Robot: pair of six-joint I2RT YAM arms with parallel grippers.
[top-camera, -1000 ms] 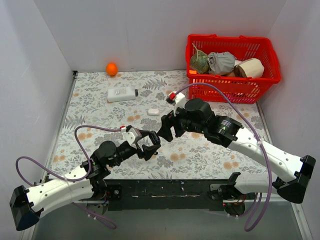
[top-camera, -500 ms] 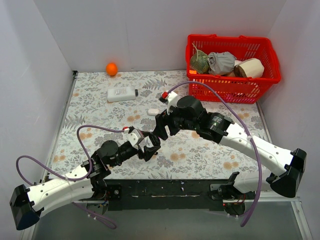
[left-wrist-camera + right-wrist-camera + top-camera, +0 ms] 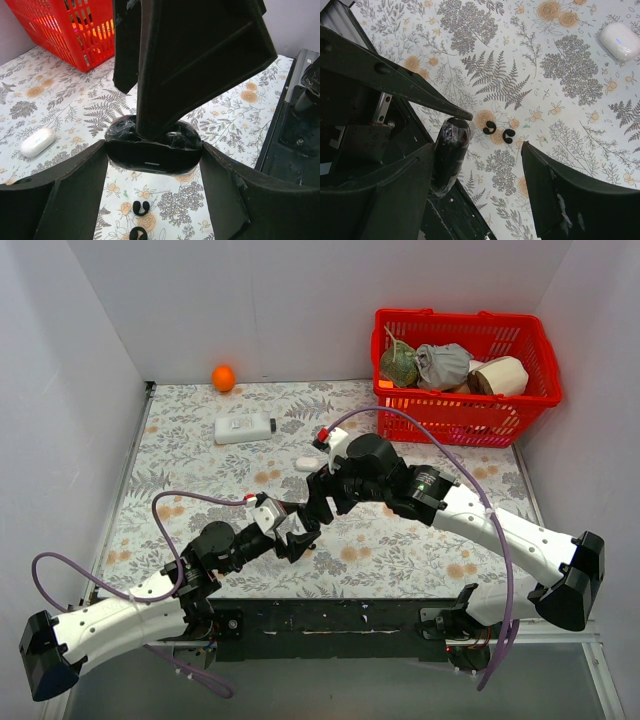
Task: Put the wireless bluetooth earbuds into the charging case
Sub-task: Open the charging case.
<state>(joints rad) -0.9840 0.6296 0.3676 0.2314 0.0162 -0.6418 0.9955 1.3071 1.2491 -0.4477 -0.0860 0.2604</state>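
Plainly, both wireless bluetooth earbuds (image 3: 490,127) lie loose on the floral counter (image 3: 580,85), at 6 o'clock from the charging case (image 3: 451,155) clamped in the left fingers (image 3: 70,195). Right fingers (image 3: 560,195) gape empty; white walls (image 3: 300,300) surround, red basket (image 3: 460,415) at 1 o'clock.

1. Short version: nothing here that I can actually read.
2. The white bottle (image 3: 245,428) lies on the worktop (image 3: 180,490), well beyond the left end effector (image 3: 297,532). It has some faint greyish marks on its side, way too small to make out.
3. The black charging case (image 3: 152,155) sits between the left end effector's fingers. There's just a thin pale dash on the front, no letters showing.
4. The white case (image 3: 619,42) is near the right end effector (image 3: 321,500), on its far side. One tiny blue dot on it, no readable brand.
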